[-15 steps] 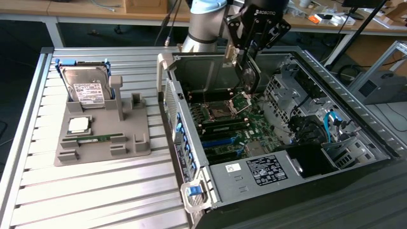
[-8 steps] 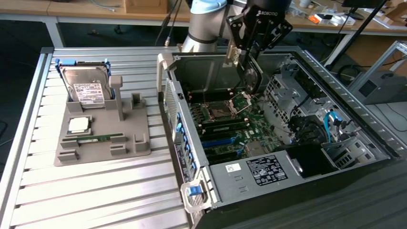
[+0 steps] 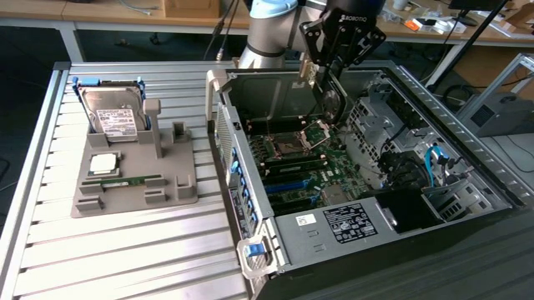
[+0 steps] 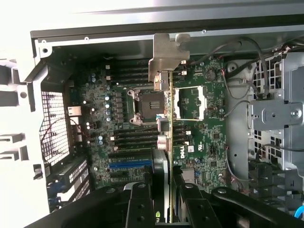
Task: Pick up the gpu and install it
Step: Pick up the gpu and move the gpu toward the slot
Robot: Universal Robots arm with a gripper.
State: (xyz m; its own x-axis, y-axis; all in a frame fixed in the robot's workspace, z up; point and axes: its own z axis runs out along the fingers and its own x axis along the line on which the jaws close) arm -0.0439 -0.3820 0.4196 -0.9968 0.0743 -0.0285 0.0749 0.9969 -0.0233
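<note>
— What is the claw doing?
— The gripper is clamped on the gpu, holding it edge-on.
— Where is the card?
— It hangs inside the open computer case, above the motherboard, over the CPU socket.

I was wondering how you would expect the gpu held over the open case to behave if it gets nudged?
Probably stiff: edge-on in the wrist view, the gpu runs straight from the gripper to its metal bracket. Being thin and pinched across its faces, it might pivot in the grip if nudged. With its fan shroud and bracket, the card is likely fairly stiff against bending.
</note>
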